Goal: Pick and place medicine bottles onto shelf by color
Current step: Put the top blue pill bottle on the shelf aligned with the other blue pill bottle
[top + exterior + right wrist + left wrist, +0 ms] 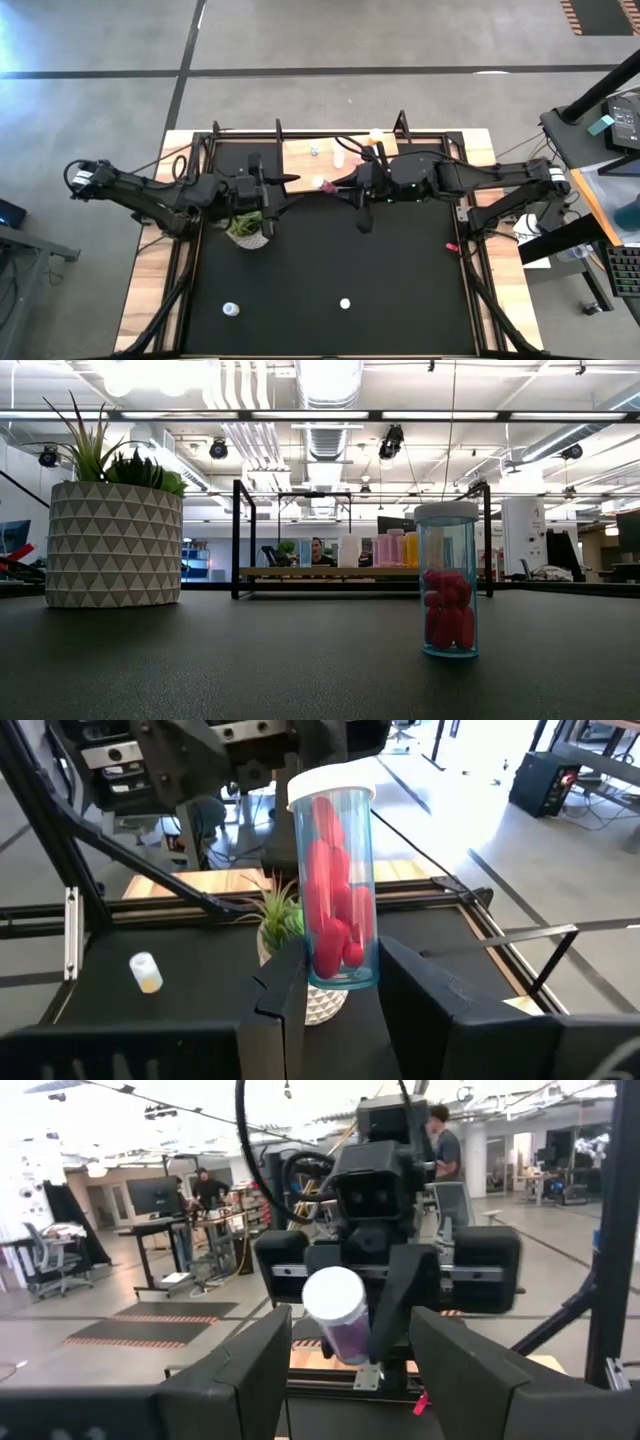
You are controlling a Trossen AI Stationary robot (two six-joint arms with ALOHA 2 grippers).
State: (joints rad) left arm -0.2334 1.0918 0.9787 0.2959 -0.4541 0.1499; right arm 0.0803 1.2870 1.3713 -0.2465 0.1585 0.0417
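A clear blue medicine bottle (331, 885) is clamped in the right gripper (335, 982) beside the shelf (300, 157); the left gripper (345, 1355), fingers apart, is faced closely, a potted plant (247, 226) beneath.

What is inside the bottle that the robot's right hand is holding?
Red pills fill the clear bottle from top to bottom, under its white cap. The right hand leaves its bottom edge in view, so the lowest pills are visible.
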